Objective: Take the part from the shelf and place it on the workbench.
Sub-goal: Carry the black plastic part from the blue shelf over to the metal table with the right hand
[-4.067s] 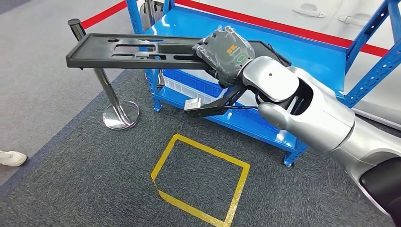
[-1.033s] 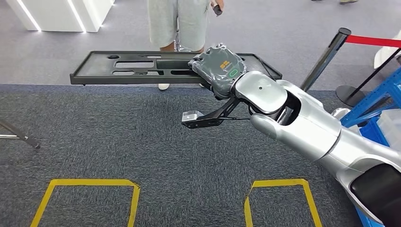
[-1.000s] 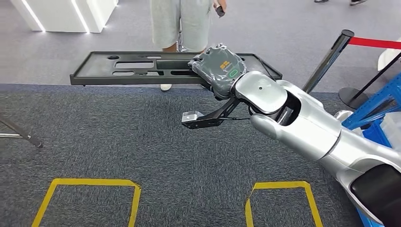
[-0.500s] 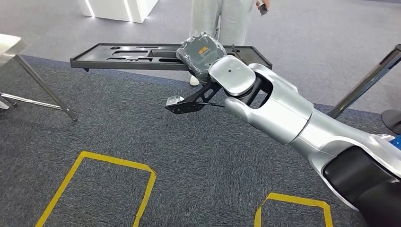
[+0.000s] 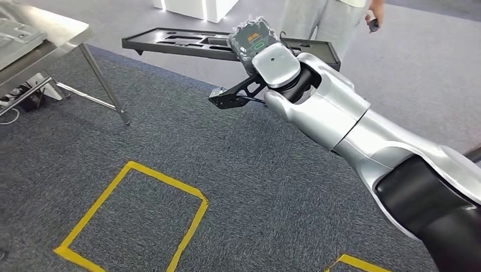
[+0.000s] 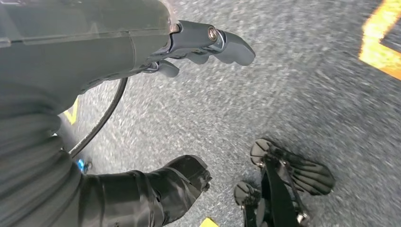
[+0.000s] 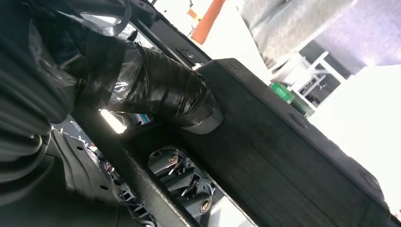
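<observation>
A long black plastic part (image 5: 180, 43) with several slots hangs level above the carpet, out in front of me. My right hand (image 5: 256, 39), wrapped in dark film, grips it just right of its middle. In the right wrist view the thick thumb (image 7: 163, 97) presses on the part's flat black face (image 7: 298, 165), and the fingers (image 7: 185, 181) curl under its edge. The metal workbench (image 5: 35, 33) stands at the upper left, with the part's left end apart from it. My left hand (image 6: 142, 45) hangs over the grey carpet with its fingers spread and nothing in it.
A person (image 5: 334, 20) stands just behind the part at the upper right. The workbench's slanted legs (image 5: 105, 85) reach down to the carpet. A yellow tape square (image 5: 133, 218) marks the floor in front of me. A white plinth (image 5: 195, 5) stands far back.
The whole view has swung left: the blue shelf and barrier posts are gone, and the workbench has come in at the upper left. My right hand keeps its grip on the part.
</observation>
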You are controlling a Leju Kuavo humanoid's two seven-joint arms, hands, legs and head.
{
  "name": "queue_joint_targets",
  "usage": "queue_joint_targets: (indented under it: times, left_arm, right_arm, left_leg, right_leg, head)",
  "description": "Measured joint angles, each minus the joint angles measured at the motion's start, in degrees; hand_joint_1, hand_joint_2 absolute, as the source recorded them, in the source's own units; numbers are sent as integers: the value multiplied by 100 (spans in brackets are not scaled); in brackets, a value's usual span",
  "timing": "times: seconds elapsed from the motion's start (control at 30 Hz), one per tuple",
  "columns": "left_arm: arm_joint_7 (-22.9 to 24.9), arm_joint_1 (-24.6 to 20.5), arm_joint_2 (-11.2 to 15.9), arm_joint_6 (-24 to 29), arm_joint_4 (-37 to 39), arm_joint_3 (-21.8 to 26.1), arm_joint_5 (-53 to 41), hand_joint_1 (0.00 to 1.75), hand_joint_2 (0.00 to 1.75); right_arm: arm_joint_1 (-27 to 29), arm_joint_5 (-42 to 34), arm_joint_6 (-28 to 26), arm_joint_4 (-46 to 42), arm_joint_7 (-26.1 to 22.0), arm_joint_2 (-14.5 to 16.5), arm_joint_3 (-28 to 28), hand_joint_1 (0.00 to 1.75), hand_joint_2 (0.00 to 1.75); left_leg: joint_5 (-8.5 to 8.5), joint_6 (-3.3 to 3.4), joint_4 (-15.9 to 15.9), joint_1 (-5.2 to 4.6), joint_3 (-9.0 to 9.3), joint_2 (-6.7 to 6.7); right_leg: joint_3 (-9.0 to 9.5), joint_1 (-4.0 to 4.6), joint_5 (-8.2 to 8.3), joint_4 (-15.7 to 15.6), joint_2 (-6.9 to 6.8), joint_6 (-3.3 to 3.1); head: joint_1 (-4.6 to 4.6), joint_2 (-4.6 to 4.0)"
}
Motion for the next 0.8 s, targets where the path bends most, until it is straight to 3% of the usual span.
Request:
queue_joint_targets:
  times: [0.03,0.07,0.1,0.13,0.2,0.23,0.27,0.33,0.37,0.4,0.47,0.53,0.6,0.63,0.7,0.77,0.8]
  left_arm:
    - [8,6,1,3,0,1,1,0,175]
    - [11,16,2,4,-1,2,1,0,175]
    - [13,29,8,8,-1,2,2,0,175]
    - [14,41,17,13,-1,3,4,0,175]
    - [33,50,35,22,-1,3,22,0,175]
    - [45,42,40,28,-1,4,37,0,175]
    - [57,35,41,32,-1,4,52,0,175]
    - [69,25,46,38,-1,7,78,0,175]
    - [73,27,50,38,-1,10,91,0,175]
    - [77,31,57,38,-1,16,105,0,175]
    - [81,33,68,34,-1,36,127,0,175]
    - [81,21,73,30,-1,58,140,0,175]
    - [83,16,74,29,-1,75,155,0,175]
    - [85,18,73,29,-1,84,161,0,175]
    - [88,7,73,23,-1,101,169,0,175]
    - [82,-7,76,11,-1,108,171,0,175]
    - [77,-11,81,8,-1,110,171,0,175]
  right_arm:
    - [-18,3,-5,49,1,-1,0,175,175]
    - [-27,4,-9,85,2,2,0,175,175]
    - [-32,5,-11,110,2,13,0,175,175]
    - [-36,8,-12,133,2,30,0,175,175]
    - [-67,25,-13,180,0,65,0,175,175]
    - [-89,42,-11,209,-2,75,0,175,175]
    - [-110,60,-9,240,-3,76,0,175,175]
    - [-128,89,2,303,-16,75,0,175,175]
    - [-130,101,10,329,-34,75,0,175,175]
    - [-137,119,20,348,-61,76,1,175,175]
    - [-171,168,39,366,-136,80,2,175,175]
    - [-215,205,57,372,-229,81,2,175,175]
    - [-224,214,69,369,-307,104,5,175,175]
    - [-221,215,72,364,-325,120,8,175,175]
    - [-225,216,76,357,-332,138,15,175,175]
    - [-224,219,79,355,-335,126,20,175,175]
    - [-212,219,81,355,-341,115,25,175,175]
  left_leg:
    - [13,-29,1,14,-27,-63]
    - [34,-67,-9,27,-53,-129]
    - [53,-105,-20,34,-77,-190]
    - [46,-135,-8,26,-104,-147]
    - [-137,-179,260,-2,-237,170]
    - [-306,-194,559,-3,-369,386]
    - [-481,-215,919,4,-529,521]
    - [-633,-254,1436,24,-766,617]
    - [-567,-268,1424,32,-751,637]
    - [-412,-276,1195,38,-624,670]
    - [-128,-260,464,3,-233,895]
    - [-59,-190,63,-53,-34,1068]
    - [-71,-118,36,-65,-35,984]
    - [-62,-93,22,-50,-31,918]
    - [-39,-34,-8,-16,-19,795]
    - [-25,12,-16,-6,-22,669]
    - [-21,25,-15,-8,-25,594]
  right_leg:
    - [65,3,10,-141,60,-11]
    - [91,11,-8,-180,32,-15]
    - [113,2,-8,-228,-37,-28]
    - [129,-8,10,-271,-114,-43]
    - [167,-34,53,-357,-266,-94]
    - [179,-24,61,-370,-344,-108]
    - [180,-16,59,-370,-420,-123]
    - [180,-4,44,-357,-593,-123]
    - [180,-4,30,-346,-677,-120]
    - [181,-6,12,-329,-754,-108]
    - [181,8,-39,-282,-889,-70]
    - [176,49,-77,-243,-1001,-27]
    - [195,80,-100,-240,-1124,13]
    - [205,73,-131,-224,-1116,43]
    - [117,39,-319,16,-842,99]
    - [-195,8,-682,700,-507,128]
    - [-384,1,-838,1093,-452,134]
  head:
    - [0,0]
    - [1,0]
    - [2,0]
    - [0,-1]
    - [-15,-1]
    - [-22,-1]
    - [-28,-1]
    - [-27,-2]
    - [-27,-1]
    - [-27,-1]
    - [-28,-1]
    - [-21,-1]
    - [-15,-1]
    - [-15,-1]
    - [-15,-1]
    - [-15,-1]
    - [-15,-1]
